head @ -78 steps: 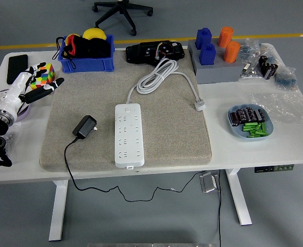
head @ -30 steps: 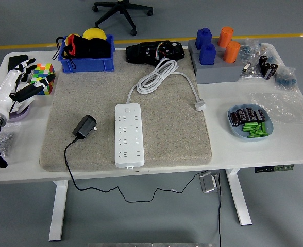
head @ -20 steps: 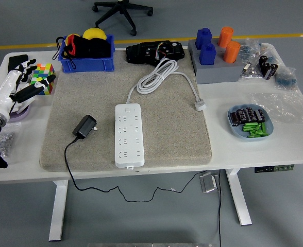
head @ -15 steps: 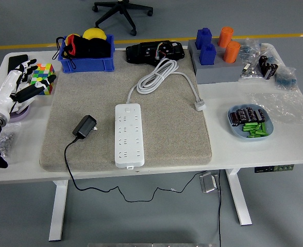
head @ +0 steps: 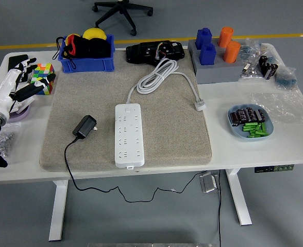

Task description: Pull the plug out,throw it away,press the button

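Note:
A white power strip (head: pixel 129 134) lies lengthwise in the middle of the grey felt mat (head: pixel 162 149), its white cord (head: pixel 159 75) coiled behind it. No plug sits in its sockets. A black plug adapter (head: pixel 84 126) lies on the mat to the strip's left, its black cable trailing off the table's front edge. My left hand (head: pixel 22 82) hovers at the table's far left, well away from the adapter, fingers spread and holding nothing. The right arm is out of the picture.
A colourful cube (head: pixel 43 78) sits just right of my left hand. A blue bin (head: pixel 87 64) stands at the back left and a black device (head: pixel 155 52) behind the mat. A grey holder with blue and orange blocks (head: pixel 216 69) and a blue dish (head: pixel 250 124) are on the right.
My left hand has shifted only slightly to the left. In the last second it has hardly moved. The adapter and strip lie as before.

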{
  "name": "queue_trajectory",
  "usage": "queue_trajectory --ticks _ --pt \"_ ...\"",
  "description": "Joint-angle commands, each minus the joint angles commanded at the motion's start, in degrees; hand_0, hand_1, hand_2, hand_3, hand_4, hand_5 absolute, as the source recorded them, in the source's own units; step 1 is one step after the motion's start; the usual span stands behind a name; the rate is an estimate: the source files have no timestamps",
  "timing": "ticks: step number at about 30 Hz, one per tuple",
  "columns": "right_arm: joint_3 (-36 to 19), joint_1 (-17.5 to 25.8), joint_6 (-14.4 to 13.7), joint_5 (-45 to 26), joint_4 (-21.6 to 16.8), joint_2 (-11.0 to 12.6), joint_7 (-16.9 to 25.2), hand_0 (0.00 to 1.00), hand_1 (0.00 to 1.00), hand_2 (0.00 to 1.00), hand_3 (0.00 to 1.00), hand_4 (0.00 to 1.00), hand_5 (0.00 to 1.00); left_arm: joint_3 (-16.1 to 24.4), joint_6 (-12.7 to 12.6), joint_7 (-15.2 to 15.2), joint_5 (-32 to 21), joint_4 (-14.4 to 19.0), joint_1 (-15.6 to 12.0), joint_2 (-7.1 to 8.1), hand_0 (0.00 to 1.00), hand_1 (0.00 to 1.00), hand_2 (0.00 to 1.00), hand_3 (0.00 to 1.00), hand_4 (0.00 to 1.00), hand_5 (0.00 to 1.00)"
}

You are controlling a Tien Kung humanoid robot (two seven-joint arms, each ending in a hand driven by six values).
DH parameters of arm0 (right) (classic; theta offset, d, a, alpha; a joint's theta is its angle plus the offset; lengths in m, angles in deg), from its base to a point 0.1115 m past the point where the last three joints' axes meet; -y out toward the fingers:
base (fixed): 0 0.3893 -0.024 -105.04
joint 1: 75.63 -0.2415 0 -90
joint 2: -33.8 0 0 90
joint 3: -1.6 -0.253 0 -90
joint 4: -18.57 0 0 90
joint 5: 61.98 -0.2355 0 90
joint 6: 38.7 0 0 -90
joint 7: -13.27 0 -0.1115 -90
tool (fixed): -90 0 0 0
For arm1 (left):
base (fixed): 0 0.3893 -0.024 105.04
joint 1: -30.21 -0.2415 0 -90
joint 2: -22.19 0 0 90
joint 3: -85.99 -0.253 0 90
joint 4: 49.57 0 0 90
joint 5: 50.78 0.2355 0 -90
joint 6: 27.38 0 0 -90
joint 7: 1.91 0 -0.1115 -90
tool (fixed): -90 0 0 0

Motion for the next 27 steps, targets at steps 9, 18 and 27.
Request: queue_trajectory --ticks 9,18,27 --pt "0.0 0.0 0.0 0.0 0.0 0.0 0.0 0.774 0.739 0.735 0.741 0.787 0.703 0.1 0.0 0.0 0.1 -0.1 0.0 -0.11 0.933 0.939 0.903 0.942 0.947 0.630" --pt "0.0 0.0 0.0 0.0 0.0 0.0 0.0 0.776 0.738 0.735 0.741 0.788 0.703 0.2 0.0 0.1 0.1 -0.2 0.1 0.08 0.933 0.939 0.903 0.942 0.947 0.631" --pt "0.0 0.0 0.0 0.0 0.0 0.0 0.0 0.775 0.739 0.735 0.742 0.789 0.704 0.2 0.0 0.1 0.1 0.0 0.1 0.09 0.932 0.938 0.903 0.942 0.946 0.631"
